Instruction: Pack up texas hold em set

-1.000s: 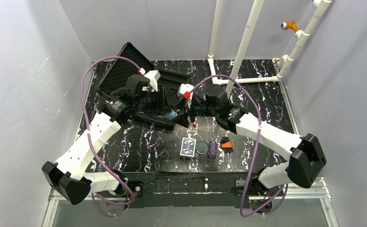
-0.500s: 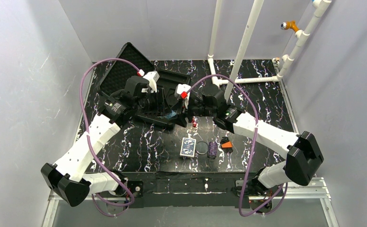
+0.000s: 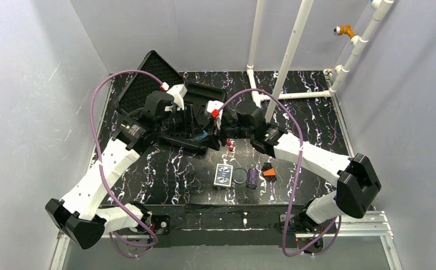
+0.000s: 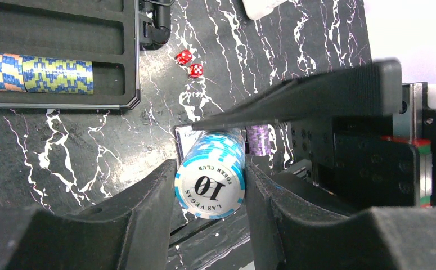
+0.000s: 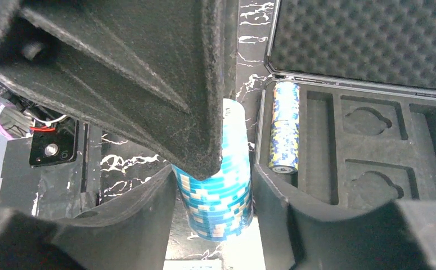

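A transfer of the teal chip roll (image 4: pixel 210 171) between the two arms was judged to be the step in hand. In the left wrist view the roll was seen low in the centre of the frame. It was clamped between the fingers of the left gripper (image 4: pixel 210 167), which were narrowed onto its round sides. One finger of the other arm was laid across its top.

In the right wrist view the same roll was flanked by the right gripper (image 5: pixel 214 174). Its fingers were still being drawn in and had not yet closed on the roll.

The roll was held above the table, outside the moulded tray (image 4: pixel 58 34), where a blue, yellow and orange roll (image 4: pixel 35 72) was already lodged in a groove at upper left. Two red dice (image 4: pixel 190 63) were seen near the tray's corner.

Lower centre of the overhead view, the card deck (image 3: pixel 223 175), round disc (image 3: pixel 240 176) and purple roll (image 3: pixel 252 178) were not yet packed.

Next, the right grip would have to be closed and the left one released without the stack being split, and the roll lined up with a free groove.
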Robot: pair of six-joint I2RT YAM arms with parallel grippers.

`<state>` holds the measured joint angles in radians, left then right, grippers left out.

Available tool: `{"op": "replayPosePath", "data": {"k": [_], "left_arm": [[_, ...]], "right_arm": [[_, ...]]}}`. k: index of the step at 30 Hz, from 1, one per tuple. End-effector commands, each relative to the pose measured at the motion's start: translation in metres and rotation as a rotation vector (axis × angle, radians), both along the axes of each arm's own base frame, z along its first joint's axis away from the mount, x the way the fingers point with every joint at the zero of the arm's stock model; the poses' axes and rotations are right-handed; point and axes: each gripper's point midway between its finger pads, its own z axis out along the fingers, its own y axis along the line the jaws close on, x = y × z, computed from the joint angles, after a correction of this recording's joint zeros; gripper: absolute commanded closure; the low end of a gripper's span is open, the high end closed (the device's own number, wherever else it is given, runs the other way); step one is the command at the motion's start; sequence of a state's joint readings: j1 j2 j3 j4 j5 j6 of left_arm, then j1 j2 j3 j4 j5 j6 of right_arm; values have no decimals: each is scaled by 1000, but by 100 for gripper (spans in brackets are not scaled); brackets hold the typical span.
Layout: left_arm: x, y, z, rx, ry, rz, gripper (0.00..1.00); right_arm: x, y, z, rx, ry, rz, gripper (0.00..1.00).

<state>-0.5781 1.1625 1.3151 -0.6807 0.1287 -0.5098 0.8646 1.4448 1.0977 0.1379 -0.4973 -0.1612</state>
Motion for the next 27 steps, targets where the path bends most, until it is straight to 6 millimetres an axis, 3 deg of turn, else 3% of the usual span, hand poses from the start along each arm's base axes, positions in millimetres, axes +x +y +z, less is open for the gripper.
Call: {"op": "replayPosePath", "data": {"k": [1,9,10,14,17,21,27], "left_arm": [[-2,-1,26,-68,-74,-7,100],[-1,5,24,-55,-83,23,98],[-1,6,23,-49,-83,30,91],[0,12,22,-31,-89,49,38],[0,20,23,-5,-110,74,14],[-4,44,27,80,-149,123,2],[-24,89,29,210,-202,193,2]], "right_arm": [[3,11,35,75,-65,14,49],[3,10,42,71,-65,11,81],[3,10,44,73,-66,9,83],[2,8,48,69,-64,3,92],[1,6,47,58,-61,0,96],[0,5,53,70,-40,-10,98],[19,7,59,55,-24,-106,99]]}}
